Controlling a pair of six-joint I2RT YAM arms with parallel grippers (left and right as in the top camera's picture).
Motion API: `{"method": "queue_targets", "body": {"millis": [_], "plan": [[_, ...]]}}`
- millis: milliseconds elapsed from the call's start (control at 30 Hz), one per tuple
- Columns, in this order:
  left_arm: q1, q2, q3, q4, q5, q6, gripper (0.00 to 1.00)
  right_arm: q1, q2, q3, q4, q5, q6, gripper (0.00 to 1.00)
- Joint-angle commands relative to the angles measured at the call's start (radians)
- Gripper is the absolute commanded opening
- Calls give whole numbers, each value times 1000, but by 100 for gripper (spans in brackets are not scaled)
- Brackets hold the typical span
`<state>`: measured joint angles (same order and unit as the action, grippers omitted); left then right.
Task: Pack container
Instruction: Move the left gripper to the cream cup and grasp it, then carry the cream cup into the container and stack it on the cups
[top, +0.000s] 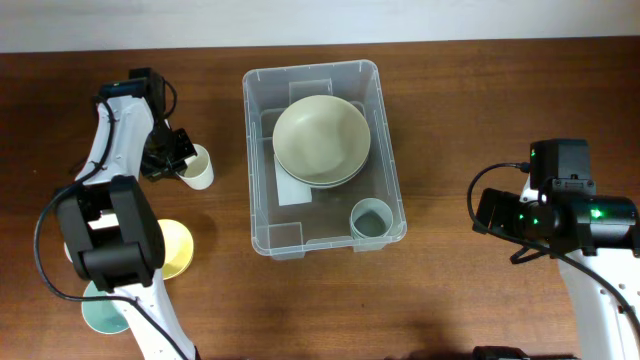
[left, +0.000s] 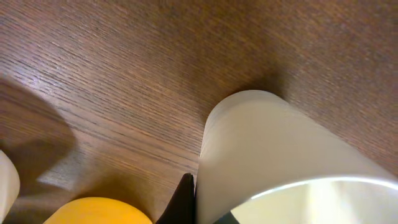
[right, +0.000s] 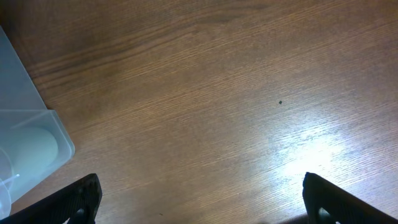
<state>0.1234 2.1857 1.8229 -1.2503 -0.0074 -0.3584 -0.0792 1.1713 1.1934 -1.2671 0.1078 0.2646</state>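
The container stands mid-tabletop, open side up. Its long axis runs from the far edge toward the near edge, with the near end skewed slightly right; it holds stacked bowls in the far half and a small cup in the near right corner. The left gripper is left of the container, jaws clenched on the wall of a white cup. The right gripper hangs over bare tabletop beside the container's corner, jaws released wide, holding nothing.
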Motion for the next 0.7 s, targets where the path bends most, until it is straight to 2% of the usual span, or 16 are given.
{"method": "queue_targets", "body": {"millis": [0, 233, 300, 367, 667], "plan": [[-19, -89, 72, -14, 11, 13, 1, -6, -7, 0, 0, 2, 2, 99], [-171, -312, 166, -71, 11, 13, 0, -6, -7, 0, 2, 2, 2, 99], [-232, -364, 166, -71, 11, 13, 1, -6, -7, 0, 3, 2, 2, 99], [-356, -423, 166, -68, 11, 13, 0, -6, -7, 0, 3, 2, 2, 99], [-686, -375, 165, -45, 46, -11, 1, -6, -7, 0, 0, 2, 3, 99]]}}
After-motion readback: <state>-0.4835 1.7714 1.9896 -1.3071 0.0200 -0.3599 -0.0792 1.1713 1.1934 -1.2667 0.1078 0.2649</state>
